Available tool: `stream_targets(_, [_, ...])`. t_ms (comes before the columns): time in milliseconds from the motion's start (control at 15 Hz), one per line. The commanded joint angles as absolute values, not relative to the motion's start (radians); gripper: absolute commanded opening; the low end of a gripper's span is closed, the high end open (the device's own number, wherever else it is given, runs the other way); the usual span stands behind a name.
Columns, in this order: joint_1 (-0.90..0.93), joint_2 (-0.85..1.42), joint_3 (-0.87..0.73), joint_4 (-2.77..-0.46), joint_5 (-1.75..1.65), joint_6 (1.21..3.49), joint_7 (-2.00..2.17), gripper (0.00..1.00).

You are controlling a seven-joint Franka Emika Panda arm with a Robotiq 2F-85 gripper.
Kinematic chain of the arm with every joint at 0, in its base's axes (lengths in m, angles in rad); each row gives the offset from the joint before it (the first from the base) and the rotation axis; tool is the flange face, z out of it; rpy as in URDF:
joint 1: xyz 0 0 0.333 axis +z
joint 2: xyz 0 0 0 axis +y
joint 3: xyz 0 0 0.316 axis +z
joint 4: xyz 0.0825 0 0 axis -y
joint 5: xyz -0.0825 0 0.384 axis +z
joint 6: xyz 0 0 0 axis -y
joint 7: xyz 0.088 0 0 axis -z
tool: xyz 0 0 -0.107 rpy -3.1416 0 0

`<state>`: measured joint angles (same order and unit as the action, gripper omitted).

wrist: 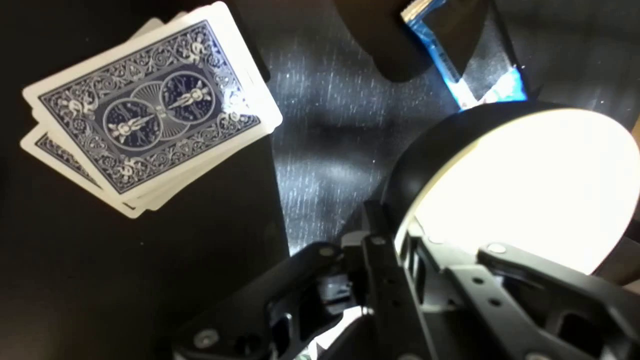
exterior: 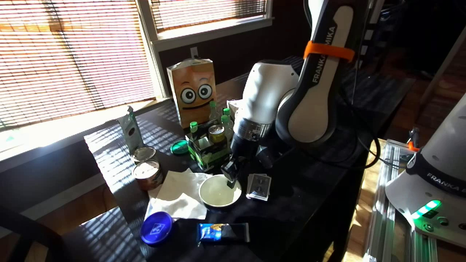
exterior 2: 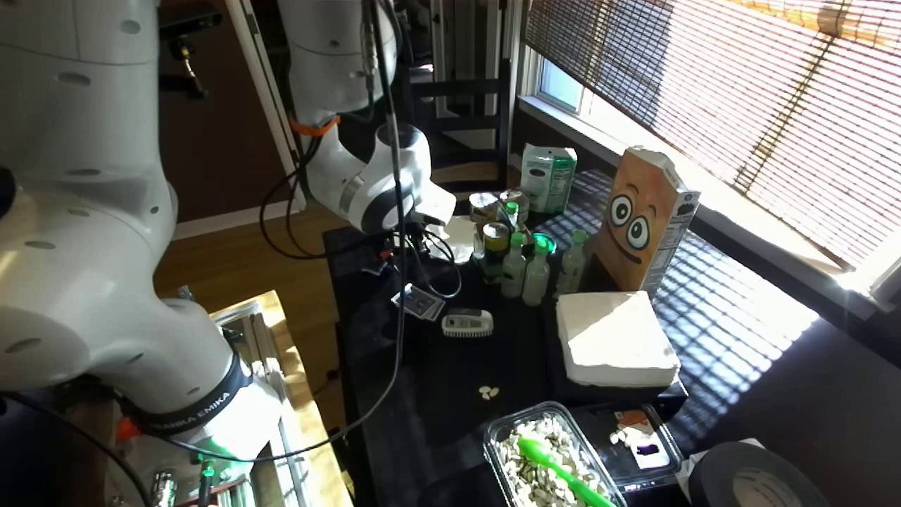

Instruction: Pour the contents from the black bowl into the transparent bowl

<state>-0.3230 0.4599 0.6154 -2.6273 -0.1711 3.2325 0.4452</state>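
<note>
One card stack (wrist: 155, 107) as reference: black bowl (exterior: 217, 193) just beside it, rim pinched in the nearly closed gripper (wrist: 396, 227). Transparent bowl (exterior 2: 522, 414) with pale pieces (exterior 2: 542, 426) well apart from stack.

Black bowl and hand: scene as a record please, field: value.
black bowl: dark outside, pale inside; no contents made out
hand: jaws shut on the black bowl's rim, one inside, one outside
transparent bowl: holds pale pieces and a green utensil; apart from the hand
playing cards: loose stack, backs showing, beside the black bowl
unclear: whether the black bowl touches the table
</note>
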Motion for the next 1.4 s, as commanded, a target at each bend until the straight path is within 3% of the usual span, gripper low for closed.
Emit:
stream_targets(0, [-0.389, 0.431, 0.636, -2.609, -0.085, 3.167, 0.332, 0.02])
stream_targets(400, [-0.079, 0.267, 0.345, -2.633, 0.020, 3.049, 0.265, 0.02])
stream_targets(800, [0.199, 0.316, 0.096, -2.600, -0.015, 3.102, 0.278, 0.02])
stream_targets(1000, [0.239, 0.360, 0.056, -2.586, 0.003, 3.158, 0.273, 0.02])
stream_targets(1333, [0.165, 0.438, 0.140, -2.536, 0.045, 3.186, 0.245, 0.02])
